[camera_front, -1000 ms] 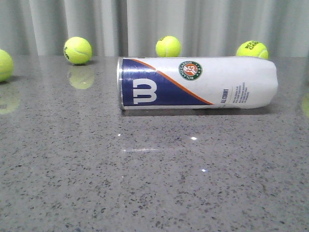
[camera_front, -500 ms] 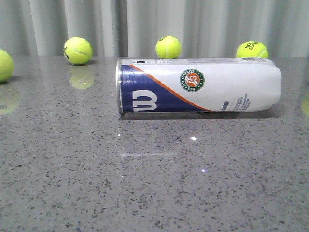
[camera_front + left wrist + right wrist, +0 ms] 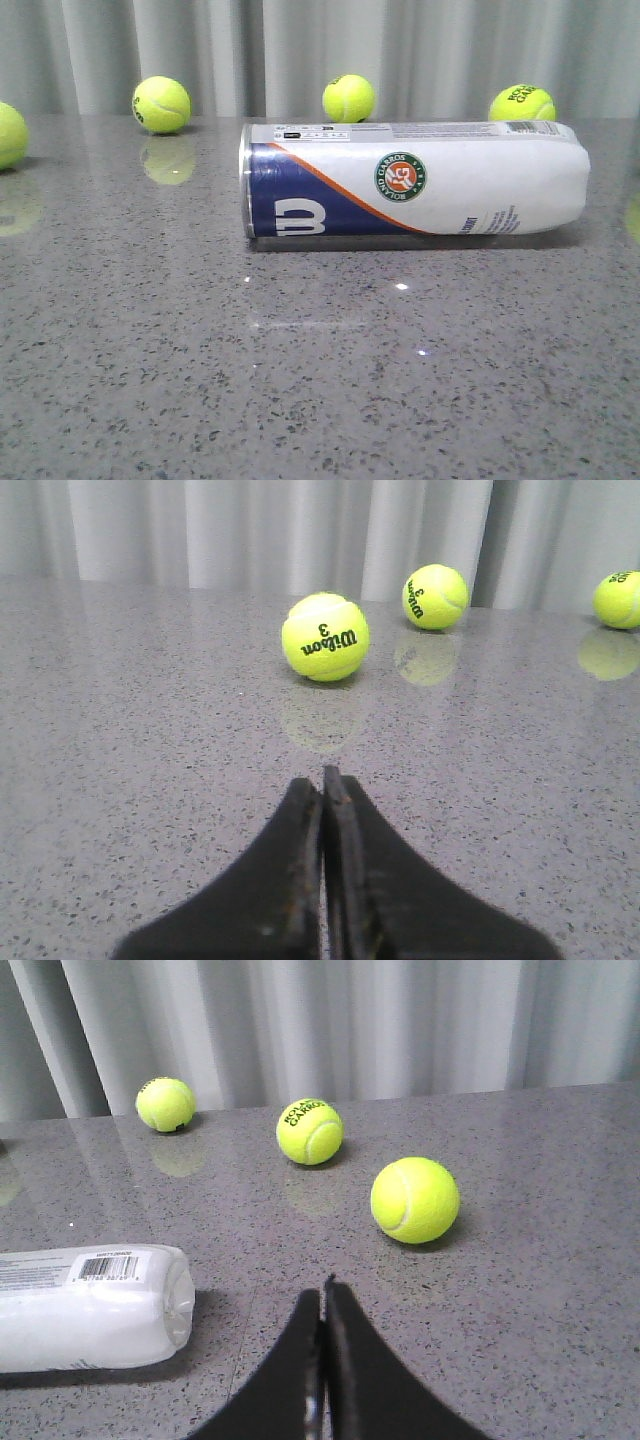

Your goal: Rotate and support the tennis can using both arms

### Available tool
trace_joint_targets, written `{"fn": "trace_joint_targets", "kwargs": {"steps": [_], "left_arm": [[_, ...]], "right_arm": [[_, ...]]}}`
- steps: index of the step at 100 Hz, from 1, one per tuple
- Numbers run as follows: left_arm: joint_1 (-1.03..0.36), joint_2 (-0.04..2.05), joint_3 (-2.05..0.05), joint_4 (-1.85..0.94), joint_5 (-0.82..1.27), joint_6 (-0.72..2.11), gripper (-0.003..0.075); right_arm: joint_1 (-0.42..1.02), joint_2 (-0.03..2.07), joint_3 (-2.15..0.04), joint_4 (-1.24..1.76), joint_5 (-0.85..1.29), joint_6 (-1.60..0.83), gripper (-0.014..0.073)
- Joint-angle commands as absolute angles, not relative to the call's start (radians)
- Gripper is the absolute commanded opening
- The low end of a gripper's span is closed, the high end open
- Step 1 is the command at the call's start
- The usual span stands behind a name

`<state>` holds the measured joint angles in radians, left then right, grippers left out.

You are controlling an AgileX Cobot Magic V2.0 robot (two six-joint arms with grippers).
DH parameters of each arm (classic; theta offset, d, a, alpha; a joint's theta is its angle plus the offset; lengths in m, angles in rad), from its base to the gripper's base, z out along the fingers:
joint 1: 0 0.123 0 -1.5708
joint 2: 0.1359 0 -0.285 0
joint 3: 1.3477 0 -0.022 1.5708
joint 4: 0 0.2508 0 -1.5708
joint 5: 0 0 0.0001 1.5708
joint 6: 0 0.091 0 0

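Note:
The tennis can (image 3: 410, 180) lies on its side on the grey table, flat end to the left, rounded end to the right, with the navy panel, "W" logo and round badge facing the front camera. Neither gripper shows in the front view. My right gripper (image 3: 323, 1295) is shut and empty over bare table, with the can's rounded end (image 3: 95, 1305) a short way off beside it, not touching. My left gripper (image 3: 322, 785) is shut and empty, pointing at a tennis ball (image 3: 325, 637); the can is out of that view.
Tennis balls (image 3: 161, 104) (image 3: 348, 97) (image 3: 522, 103) sit along the back by a grey curtain, one more at the left edge (image 3: 8, 134). In the right wrist view a ball (image 3: 414, 1200) lies ahead of the fingers, two more (image 3: 309, 1131) (image 3: 165, 1104) farther off.
The can has rolled toward the front: the logo and badge have moved down its face, a barcode strip has come up on top. It has shifted slightly to the right.

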<state>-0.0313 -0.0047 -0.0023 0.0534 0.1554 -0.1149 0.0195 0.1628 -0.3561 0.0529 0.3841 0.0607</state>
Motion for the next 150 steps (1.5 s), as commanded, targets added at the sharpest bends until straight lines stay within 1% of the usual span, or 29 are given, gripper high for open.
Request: {"fn": "trace_joint_targets", "kwargs": {"steps": [1, 17, 38, 63, 73, 87, 104, 117, 121, 126, 131, 135, 136, 138, 139, 143, 148, 150], "left_arm": [[-0.029, -0.044, 0.046, 0.047, 0.081, -0.112, -0.0021], [-0.029, -0.044, 0.046, 0.062, 0.079, -0.112, -0.0021], [-0.029, -0.044, 0.033, 0.067, -0.011, -0.112, -0.0021], [-0.029, -0.014, -0.112, 0.109, 0.118, -0.110, -0.0021], [-0.029, 0.044, -0.198, 0.115, 0.157, -0.110, -0.0021], [-0.029, 0.157, -0.326, 0.115, 0.266, -0.110, -0.0021], [-0.029, 0.355, -0.462, 0.115, 0.464, -0.110, -0.0021], [-0.032, 0.483, -0.545, 0.111, 0.514, -0.110, -0.0015], [-0.032, 0.519, -0.564, 0.111, 0.525, -0.110, 0.0010], [-0.032, 0.558, -0.589, 0.106, 0.541, -0.110, 0.0069], [-0.032, 0.596, -0.617, 0.099, 0.557, -0.110, 0.0158], [-0.032, 0.627, -0.633, 0.094, 0.564, -0.110, 0.0252], [-0.032, 0.627, -0.639, 0.094, 0.564, -0.110, 0.0286], [-0.032, 0.645, -0.647, 0.094, 0.564, -0.110, 0.0319], [-0.032, 0.650, -0.649, 0.094, 0.564, -0.110, 0.0352], [-0.032, 0.674, -0.665, 0.094, 0.564, -0.110, 0.0440], [-0.032, 0.706, -0.684, 0.090, 0.569, -0.110, 0.0510], [-0.032, 0.720, -0.693, 0.087, 0.569, -0.110, 0.0522]], "right_arm": [[0.015, 0.172, -0.380, 0.055, 0.309, 0.054, -0.0066], [0.015, 0.172, -0.380, 0.055, 0.309, 0.054, -0.0066], [0.015, 0.172, -0.380, 0.055, 0.309, 0.054, -0.0066], [0.015, 0.172, -0.380, 0.055, 0.309, 0.054, -0.0066], [0.015, 0.172, -0.380, 0.055, 0.309, 0.054, -0.0066], [0.015, 0.172, -0.380, 0.055, 0.309, 0.054, -0.0066], [0.015, 0.172, -0.380, 0.055, 0.309, 0.054, -0.0066], [0.015, 0.172, -0.380, 0.055, 0.309, 0.054, -0.0066], [0.015, 0.172, -0.380, 0.055, 0.309, 0.054, -0.0066], [0.015, 0.172, -0.380, 0.055, 0.309, 0.054, -0.0066], [0.015, 0.172, -0.380, 0.055, 0.309, 0.054, -0.0066], [0.015, 0.172, -0.380, 0.055, 0.309, 0.054, -0.0066], [0.015, 0.172, -0.380, 0.055, 0.309, 0.054, -0.0066], [0.015, 0.172, -0.380, 0.055, 0.309, 0.054, -0.0066], [0.015, 0.172, -0.380, 0.055, 0.309, 0.054, -0.0066], [0.015, 0.172, -0.380, 0.055, 0.309, 0.054, -0.0066], [0.015, 0.172, -0.380, 0.055, 0.309, 0.054, -0.0066], [0.015, 0.172, -0.380, 0.055, 0.309, 0.054, -0.0066]]}}
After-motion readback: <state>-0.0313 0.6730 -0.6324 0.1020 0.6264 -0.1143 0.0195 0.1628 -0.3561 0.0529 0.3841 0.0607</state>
